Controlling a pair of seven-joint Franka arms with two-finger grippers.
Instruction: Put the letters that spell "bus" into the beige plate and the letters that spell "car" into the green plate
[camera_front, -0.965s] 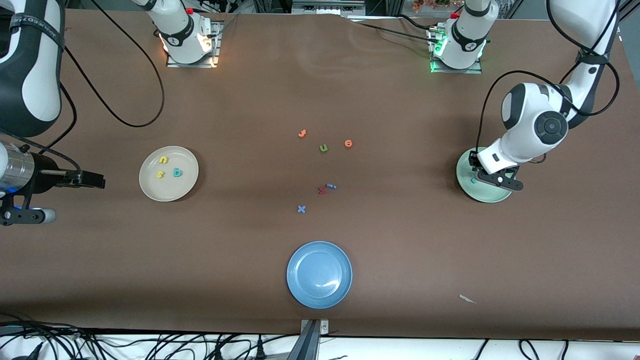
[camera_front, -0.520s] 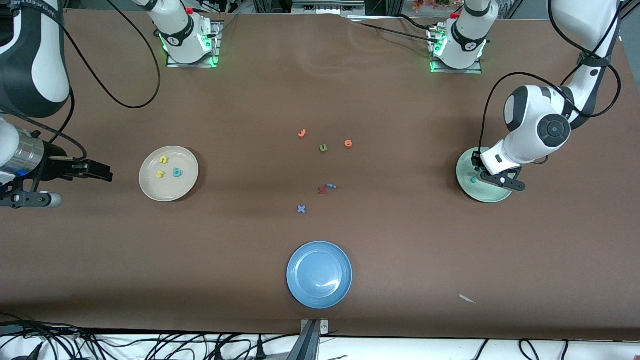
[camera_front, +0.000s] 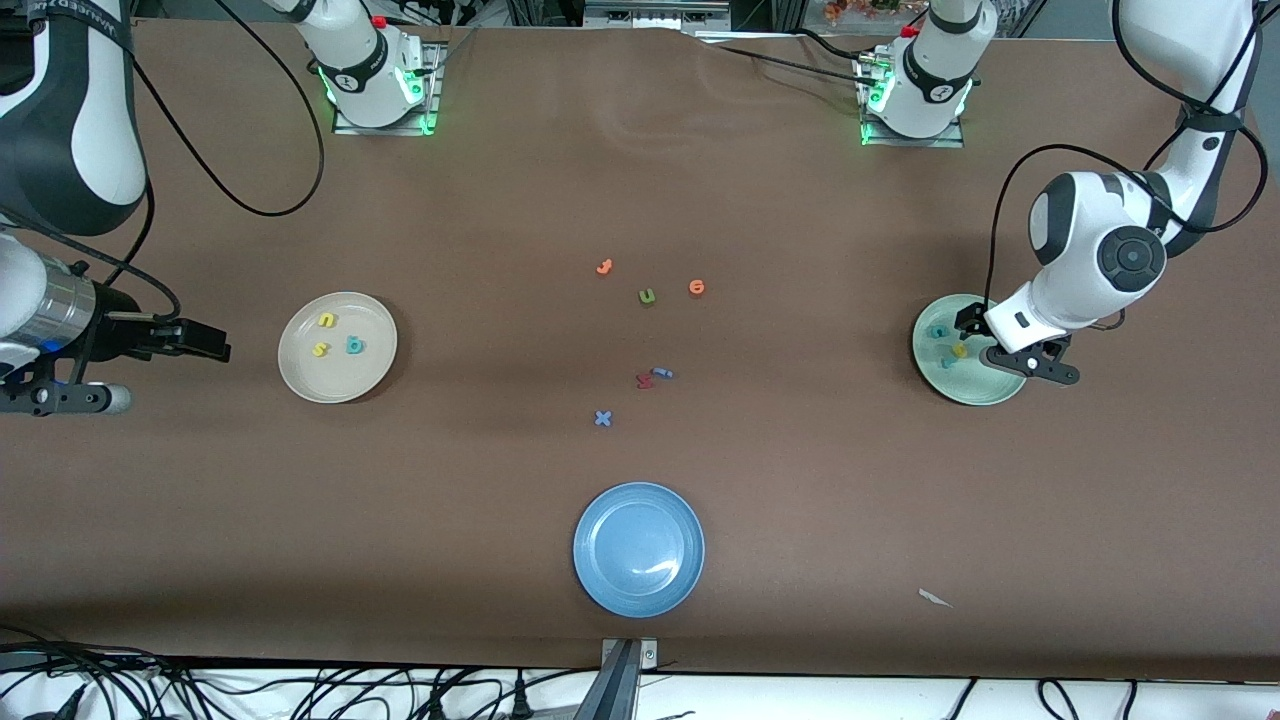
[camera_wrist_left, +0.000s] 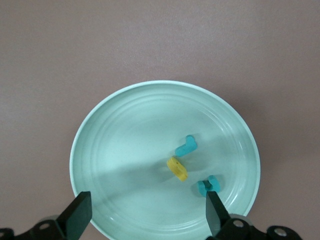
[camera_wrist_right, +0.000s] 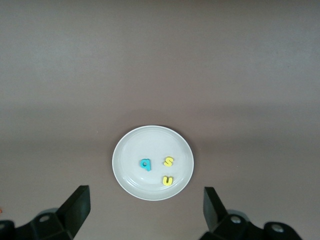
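The green plate lies at the left arm's end of the table. In it lie a yellow "a", a teal "r" and a teal "c". My left gripper hovers just over this plate, open and holding nothing. The beige plate toward the right arm's end holds a yellow "u", a yellow "s" and a teal "b". My right gripper is open and empty beside that plate, which it sees from a distance.
Loose letters lie mid-table: two orange ones, an olive "u", a red and a blue one together, and a blue "x". A blue plate sits near the front edge, with a paper scrap beside it.
My left gripper has opened and shifted toward the left arm's end of the green plate, and the yellow "a" now lies in the plate. My right gripper has edged toward the beige plate.
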